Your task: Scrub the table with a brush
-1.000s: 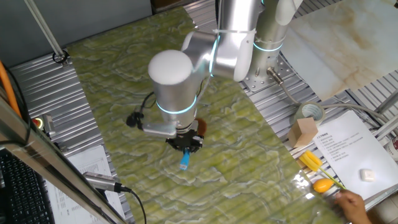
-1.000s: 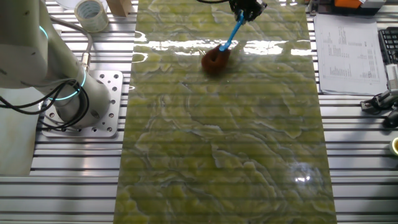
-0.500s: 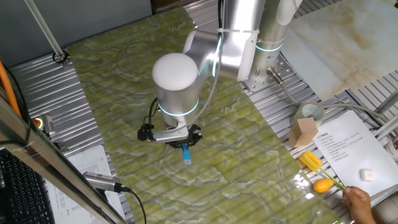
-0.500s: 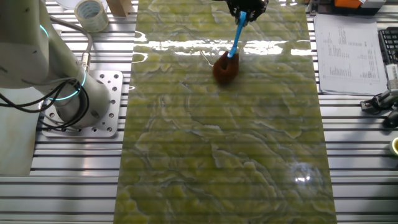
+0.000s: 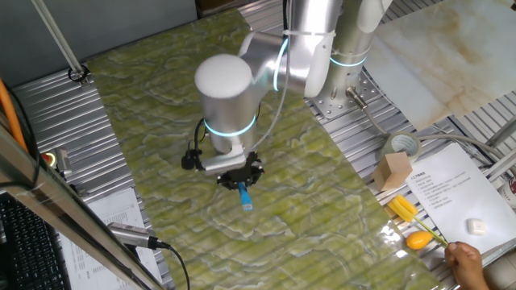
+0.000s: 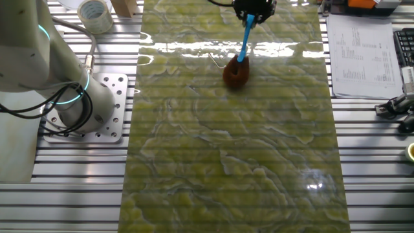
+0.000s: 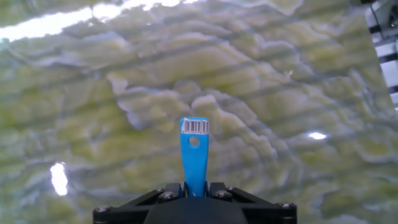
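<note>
Clenched fingers (image 6: 251,14) on the thin blue handle of the brush (image 6: 237,70), bristles down on the surface (image 6: 226,162), around the middle of the marbled length and roughly midway between the long sides. Risk judged: handle twisting or slipping in so narrow a grip under sideways drag, or bristles lifting off. Much open marbled length either way, both long edges well apart.
</note>
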You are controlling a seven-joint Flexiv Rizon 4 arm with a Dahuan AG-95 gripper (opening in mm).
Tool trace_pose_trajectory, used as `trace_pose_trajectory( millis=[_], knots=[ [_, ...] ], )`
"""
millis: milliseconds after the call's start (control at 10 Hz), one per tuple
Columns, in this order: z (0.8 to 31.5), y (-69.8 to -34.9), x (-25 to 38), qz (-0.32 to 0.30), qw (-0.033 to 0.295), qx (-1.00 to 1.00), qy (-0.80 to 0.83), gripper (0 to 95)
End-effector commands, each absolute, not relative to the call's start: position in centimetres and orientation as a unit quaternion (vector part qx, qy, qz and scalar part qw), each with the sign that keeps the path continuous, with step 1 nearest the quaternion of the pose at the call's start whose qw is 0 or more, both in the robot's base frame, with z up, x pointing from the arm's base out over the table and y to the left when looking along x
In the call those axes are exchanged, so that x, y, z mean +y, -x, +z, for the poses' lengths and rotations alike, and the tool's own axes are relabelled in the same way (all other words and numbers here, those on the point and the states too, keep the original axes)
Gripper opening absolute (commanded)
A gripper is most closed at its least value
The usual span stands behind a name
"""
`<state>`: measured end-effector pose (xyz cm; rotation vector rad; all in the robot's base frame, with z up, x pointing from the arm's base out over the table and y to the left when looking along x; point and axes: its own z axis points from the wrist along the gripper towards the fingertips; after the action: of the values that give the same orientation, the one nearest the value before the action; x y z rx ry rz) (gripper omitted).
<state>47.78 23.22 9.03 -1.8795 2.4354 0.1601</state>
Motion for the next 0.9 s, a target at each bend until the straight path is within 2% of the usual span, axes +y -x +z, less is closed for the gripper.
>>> trace_pose_trajectory(
  millis=[100, 900],
  knots=[
    [8.7, -47.3, 24.1, 0.081, 0.042, 0.843, 0.531, 0.0],
    [9.2, -47.1, 25.3, 0.108, 0.049, 0.902, 0.415, 0.0]
  ],
)
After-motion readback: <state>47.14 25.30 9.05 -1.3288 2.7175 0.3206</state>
